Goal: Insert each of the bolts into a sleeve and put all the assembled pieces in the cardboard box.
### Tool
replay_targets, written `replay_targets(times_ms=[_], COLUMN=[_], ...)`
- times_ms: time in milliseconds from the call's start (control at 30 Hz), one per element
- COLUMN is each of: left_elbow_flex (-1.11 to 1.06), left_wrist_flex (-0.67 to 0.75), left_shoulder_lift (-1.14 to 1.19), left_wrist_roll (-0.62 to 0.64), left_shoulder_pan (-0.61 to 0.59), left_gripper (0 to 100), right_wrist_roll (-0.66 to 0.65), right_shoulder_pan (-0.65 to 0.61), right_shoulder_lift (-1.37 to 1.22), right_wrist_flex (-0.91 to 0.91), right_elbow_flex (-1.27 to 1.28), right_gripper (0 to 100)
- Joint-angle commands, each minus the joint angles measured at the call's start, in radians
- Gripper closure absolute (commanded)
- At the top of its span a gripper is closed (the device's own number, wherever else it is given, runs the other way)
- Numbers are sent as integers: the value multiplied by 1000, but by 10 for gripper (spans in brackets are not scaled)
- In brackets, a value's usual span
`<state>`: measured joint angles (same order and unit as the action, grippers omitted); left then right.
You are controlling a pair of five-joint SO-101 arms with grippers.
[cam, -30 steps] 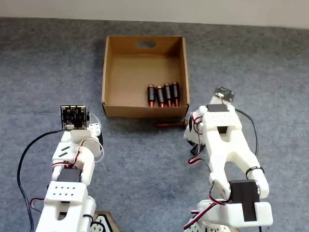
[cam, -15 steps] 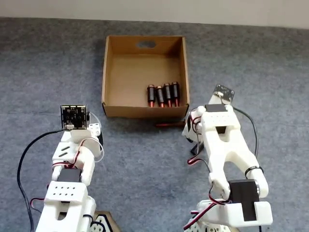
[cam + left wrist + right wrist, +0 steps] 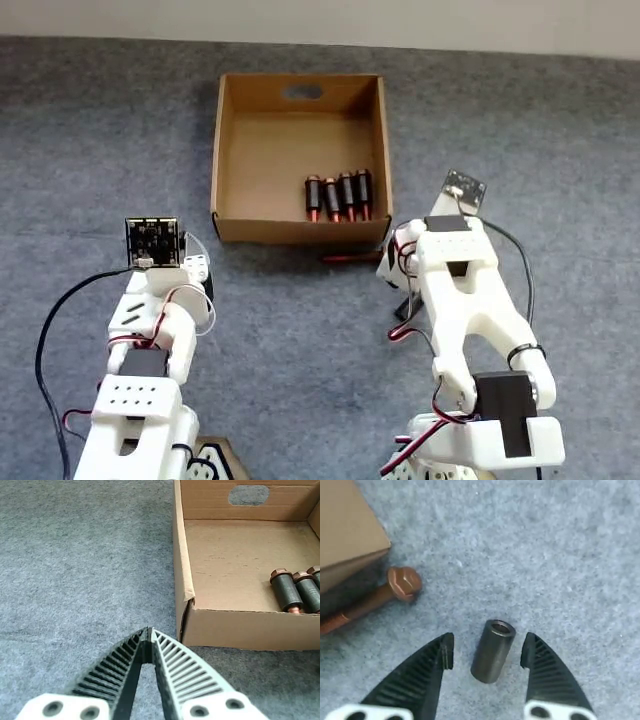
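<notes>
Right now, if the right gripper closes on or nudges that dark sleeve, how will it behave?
The sleeve looks like smooth metal: probably rigid, heavy for its size. Round-walled, it could roll or tip if the right gripper touches off-centre. The fuzzy grey mat likely damps that.

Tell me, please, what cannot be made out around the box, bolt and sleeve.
- High view: the right arm covers the sleeve and one end of the bolt.
- Right wrist view: the frame edge cuts off the bolt's tip.
- Left wrist view: the frame edge cuts off the assembled pieces, so no count.
</notes>
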<state>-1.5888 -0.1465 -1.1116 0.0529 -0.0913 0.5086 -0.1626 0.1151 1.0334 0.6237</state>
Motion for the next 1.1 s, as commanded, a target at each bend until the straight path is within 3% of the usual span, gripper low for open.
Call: replay_targets(times_ms=[0, 600, 800, 1067], left_elbow_flex=[4, 4, 4, 4], left_wrist_flex=[23, 23, 23, 23], left_shoulder_lift=[-16, -16, -16, -16], left_wrist_roll=[5, 5, 5, 5], left_shoulder_pan=[-13, -13, -13, -13], left_gripper=[990, 990, 990, 990], right_wrist_roll=[8, 8, 5, -135], right_shoulder_pan=[-7, -5, -5, -4], right_shoulder_lift=[4, 4, 4, 13], right_wrist_flex=[-12, -150, -151, -151], right_elbow_flex=[-10, 124, 128, 102], right_gripper=[786, 786, 943, 956])
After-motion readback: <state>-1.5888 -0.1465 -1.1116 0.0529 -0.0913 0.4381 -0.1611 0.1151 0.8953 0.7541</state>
